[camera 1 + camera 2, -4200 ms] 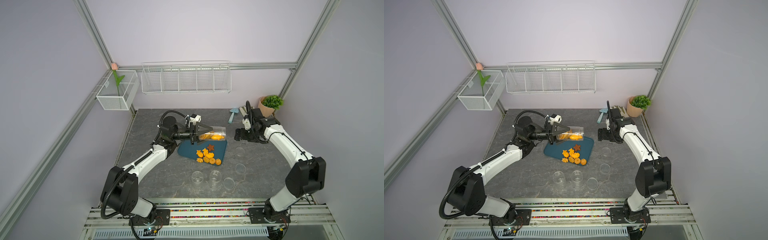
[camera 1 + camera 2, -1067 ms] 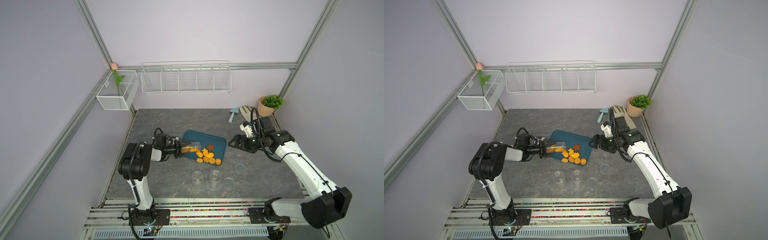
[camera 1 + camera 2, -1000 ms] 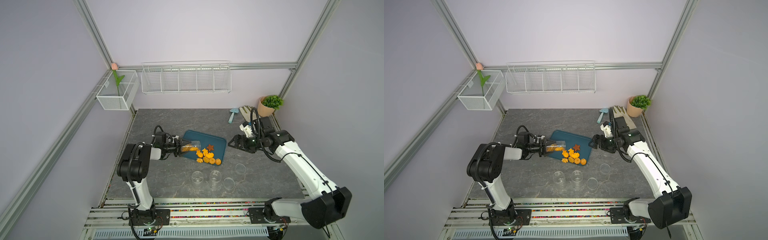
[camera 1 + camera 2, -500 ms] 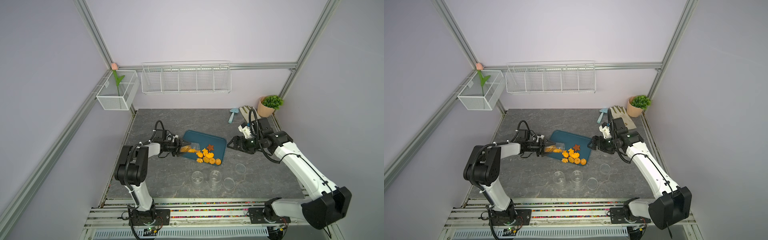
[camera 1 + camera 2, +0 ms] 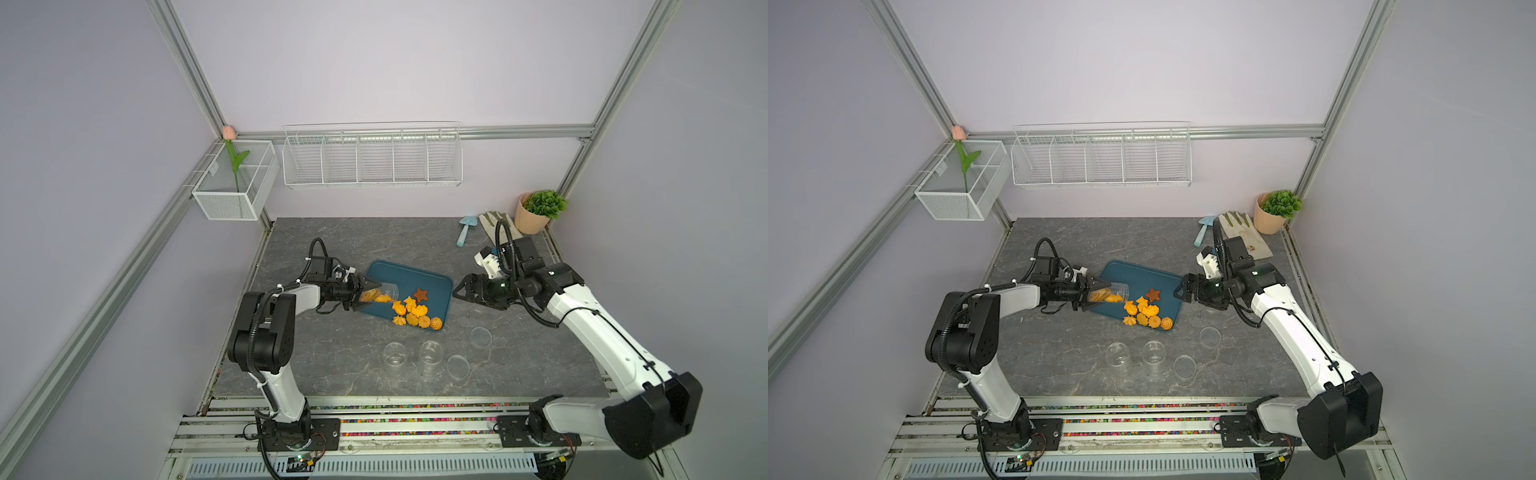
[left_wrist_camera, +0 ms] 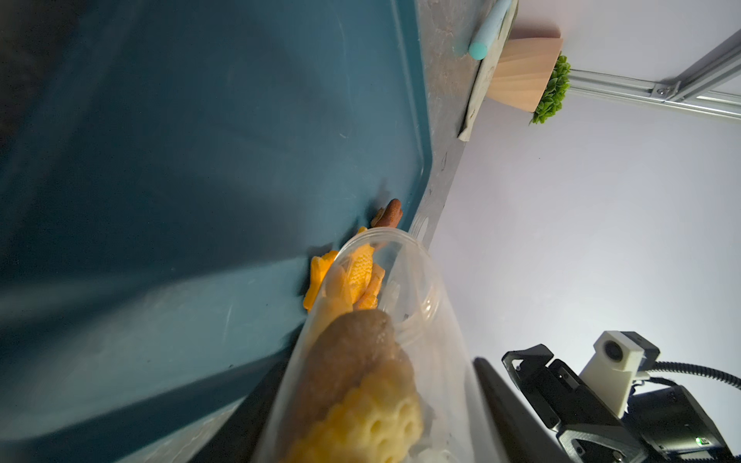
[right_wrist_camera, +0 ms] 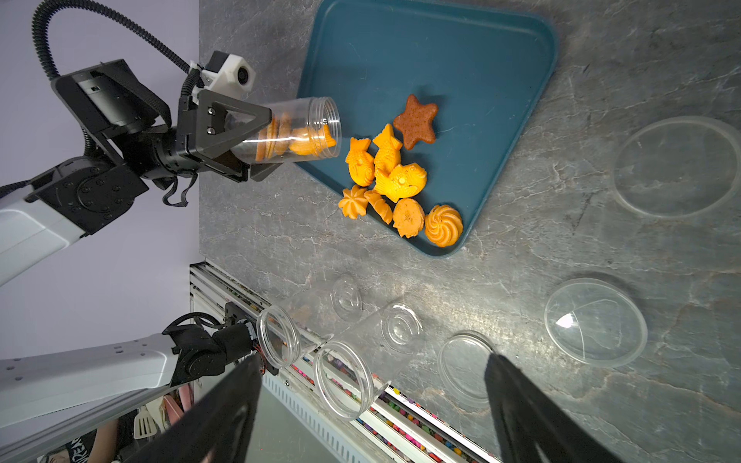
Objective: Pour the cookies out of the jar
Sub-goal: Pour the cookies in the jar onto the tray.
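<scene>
The left gripper (image 5: 365, 293) has its fingers closed tight on the clear jar (image 7: 312, 120). The jar is held on its side over the 9 o'clock edge of the teal tray (image 7: 461, 60), mouth facing 3 o'clock. Orange cookies (image 7: 296, 144) sit inside, their number masked by the fingers. More lie heaped toward the tray's 5 o'clock corner, beside a brown star (image 7: 415, 120). The right gripper (image 5: 457, 292), at the tray's 3 o'clock, has its fingers spread wide and holds nothing. Two empty jars (image 5: 395, 357) stand on the counter (image 5: 332, 365) at 6 o'clock. In the left wrist view the jar's base is cut off and its nearest contents are blurred.
</scene>
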{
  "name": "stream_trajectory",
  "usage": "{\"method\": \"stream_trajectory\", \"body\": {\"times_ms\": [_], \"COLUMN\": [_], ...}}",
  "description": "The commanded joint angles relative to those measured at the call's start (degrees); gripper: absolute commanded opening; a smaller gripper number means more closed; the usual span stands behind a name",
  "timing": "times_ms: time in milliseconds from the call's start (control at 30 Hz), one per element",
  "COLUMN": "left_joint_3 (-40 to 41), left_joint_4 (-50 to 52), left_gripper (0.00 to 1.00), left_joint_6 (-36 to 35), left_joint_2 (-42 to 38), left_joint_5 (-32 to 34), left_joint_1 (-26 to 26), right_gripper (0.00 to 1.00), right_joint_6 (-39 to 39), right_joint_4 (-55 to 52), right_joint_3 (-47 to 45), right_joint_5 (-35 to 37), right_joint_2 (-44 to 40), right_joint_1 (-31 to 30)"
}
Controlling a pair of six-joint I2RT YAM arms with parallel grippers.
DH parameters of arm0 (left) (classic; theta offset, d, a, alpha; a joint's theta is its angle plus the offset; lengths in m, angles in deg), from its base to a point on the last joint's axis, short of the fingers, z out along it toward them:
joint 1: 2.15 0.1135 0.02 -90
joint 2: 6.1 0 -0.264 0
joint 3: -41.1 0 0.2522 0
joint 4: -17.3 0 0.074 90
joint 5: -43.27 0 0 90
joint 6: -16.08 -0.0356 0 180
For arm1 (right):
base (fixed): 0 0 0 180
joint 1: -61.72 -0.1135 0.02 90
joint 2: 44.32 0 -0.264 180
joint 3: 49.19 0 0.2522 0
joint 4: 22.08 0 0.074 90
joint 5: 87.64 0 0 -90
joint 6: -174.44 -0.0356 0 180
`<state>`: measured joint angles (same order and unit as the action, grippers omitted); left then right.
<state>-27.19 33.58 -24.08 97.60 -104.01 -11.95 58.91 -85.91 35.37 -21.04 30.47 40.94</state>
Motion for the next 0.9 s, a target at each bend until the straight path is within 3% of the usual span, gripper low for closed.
{"method": "stream_trajectory", "body": {"times_ms": [0,133,267,367,467,500,567,600,700,733,800,867], "left_joint_3": [-3.2,-1.6,-3.7,-1.6,-4.1,-3.4,3.2,4.3,-1.6,-3.0,-0.5,-2.4], "left_joint_4": [3.6,-3.1,4.1,-2.9,6.0,3.5,-19.7,-21.6,4.0,7.0,-1.1,6.9], "left_gripper": [0.64,0.64,0.64,0.64,0.64,0.65,0.64,0.64,0.64,0.65,0.64,0.65], "left_joint_6": [-4.2,0.5,-4.5,0.4,-6.2,-4.1,11.3,11.8,-6.5,-8.6,-2.9,-8.3], "left_joint_2": [-1.7,-1.3,-1.7,-1.3,-1.7,-1.2,-0.3,-0.6,-2.4,-2.1,-2.1,-3.1], "left_joint_5": [1.7,-0.4,2.2,0.2,2.9,0.9,-3.6,-2.8,3.4,2.9,-0.2,3.5], "left_joint_1": [-0.5,-0.6,-0.7,-0.7,-0.8,-0.8,-0.1,0.3,-0.4,-0.8,-0.4,-0.2], "right_gripper": [0.89,0.89,0.89,0.89,0.89,0.89,0.89,0.89,0.89,0.89,0.89,0.89], "right_joint_6": [-0.5,-0.5,-0.7,-0.8,-1.0,-0.9,-1.1,-1.1,-1.4,-1.5,-1.4,-1.6], "right_joint_4": [0.3,0.5,0.7,0.8,0.8,0.9,0.9,0.9,0.9,0.9,0.8,0.8], "right_joint_3": [-0.4,-0.4,-0.4,-0.4,-0.6,-0.6,-0.6,-0.6,-0.8,-0.8,-1.0,-1.3], "right_joint_5": [0.0,-0.1,-0.1,0.1,0.2,0.2,0.3,0.4,0.7,0.7,0.9,1.1], "right_joint_2": [-0.8,-0.4,-0.2,-0.2,-0.2,-0.2,-0.3,-0.3,-0.7,-1.0,-1.2,-1.4], "right_joint_1": [-0.3,-0.5,-0.5,-0.7,-0.9,-0.9,-1.0,-1.0,-1.2,-1.3,-1.3,-1.4]}}
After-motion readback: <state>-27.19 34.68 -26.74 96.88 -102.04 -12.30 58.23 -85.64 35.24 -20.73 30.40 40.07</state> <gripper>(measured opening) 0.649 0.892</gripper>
